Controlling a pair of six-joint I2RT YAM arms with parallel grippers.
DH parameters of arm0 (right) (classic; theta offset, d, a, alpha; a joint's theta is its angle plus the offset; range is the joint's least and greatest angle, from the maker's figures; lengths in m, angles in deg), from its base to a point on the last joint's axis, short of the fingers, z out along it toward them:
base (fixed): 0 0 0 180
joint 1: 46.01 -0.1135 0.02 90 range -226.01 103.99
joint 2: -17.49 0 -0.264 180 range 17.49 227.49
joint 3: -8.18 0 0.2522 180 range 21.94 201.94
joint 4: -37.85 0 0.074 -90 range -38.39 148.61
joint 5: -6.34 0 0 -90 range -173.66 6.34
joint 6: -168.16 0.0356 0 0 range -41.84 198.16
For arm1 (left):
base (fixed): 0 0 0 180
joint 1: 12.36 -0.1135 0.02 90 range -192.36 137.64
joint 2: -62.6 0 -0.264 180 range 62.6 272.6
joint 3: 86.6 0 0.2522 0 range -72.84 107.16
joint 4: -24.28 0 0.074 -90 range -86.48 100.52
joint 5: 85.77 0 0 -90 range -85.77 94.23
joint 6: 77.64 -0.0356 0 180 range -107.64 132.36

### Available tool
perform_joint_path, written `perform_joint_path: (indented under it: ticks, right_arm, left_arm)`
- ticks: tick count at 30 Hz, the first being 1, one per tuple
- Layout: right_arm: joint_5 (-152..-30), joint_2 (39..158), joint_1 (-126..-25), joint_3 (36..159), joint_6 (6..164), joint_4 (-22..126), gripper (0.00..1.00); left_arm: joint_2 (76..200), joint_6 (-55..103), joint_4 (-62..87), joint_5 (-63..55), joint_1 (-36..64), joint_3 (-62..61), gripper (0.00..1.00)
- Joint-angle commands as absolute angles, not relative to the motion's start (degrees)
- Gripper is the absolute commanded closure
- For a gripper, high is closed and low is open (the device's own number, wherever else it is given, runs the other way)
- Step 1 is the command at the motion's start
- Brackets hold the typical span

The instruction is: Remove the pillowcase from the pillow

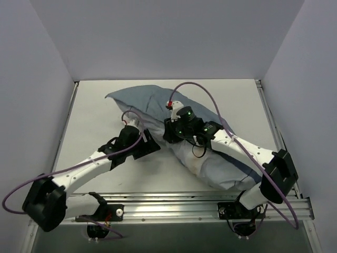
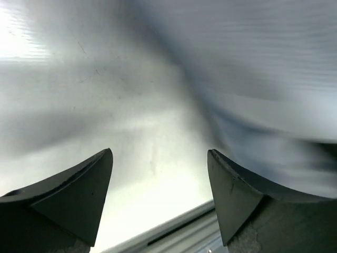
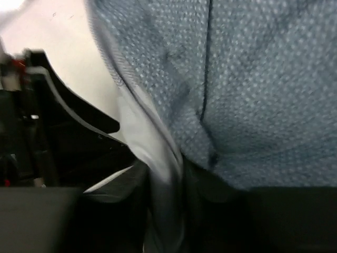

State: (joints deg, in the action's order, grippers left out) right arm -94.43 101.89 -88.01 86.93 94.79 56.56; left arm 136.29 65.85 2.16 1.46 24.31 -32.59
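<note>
The pillowcase (image 1: pixel 141 100) is blue and covers the far left end of the pillow. The white pillow (image 1: pixel 213 167) sticks out of it toward the near right. My right gripper (image 1: pixel 169 132) sits where the case's edge meets the bare pillow. In the right wrist view it (image 3: pixel 166 211) is partly open around a fold of the pillow's white cloth (image 3: pixel 139 124), with the dotted blue pillowcase (image 3: pixel 253 89) lying over the right finger. My left gripper (image 1: pixel 152 146) is beside the pillow's left edge. It is open and empty (image 2: pixel 158 195), with the blurred pillow (image 2: pixel 274 126) to its right.
A metal rail (image 1: pixel 184 203) runs along the table's near edge and shows under the left fingers (image 2: pixel 174 226). White walls close in the table on three sides. The left arm's black parts (image 3: pixel 42 137) are close at the left of the right wrist view.
</note>
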Motion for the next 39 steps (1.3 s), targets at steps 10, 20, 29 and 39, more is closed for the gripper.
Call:
perform_joint_path:
  ticks: [10, 20, 29, 39]
  right_arm:
    - [-72.95, 96.08, -108.58, 95.51, 95.73, 65.93, 0.30]
    - [-61.08, 84.48, -108.77, 86.39, 110.74, 79.46, 0.18]
    - [-62.48, 76.47, -107.81, 71.79, 122.19, 79.83, 0.15]
    - [-54.31, 77.17, -85.24, 64.30, 110.79, 66.39, 0.14]
  left_arm:
    - [103.99, 53.06, -31.73, 20.39, 24.47, -17.13, 0.16]
    - [122.94, 41.02, -22.28, 22.17, 20.78, -6.14, 0.16]
    - [144.31, 45.30, -9.35, 14.87, 10.76, -1.55, 0.16]
    - [134.51, 57.79, -0.21, 3.61, 17.16, -27.62, 0.17]
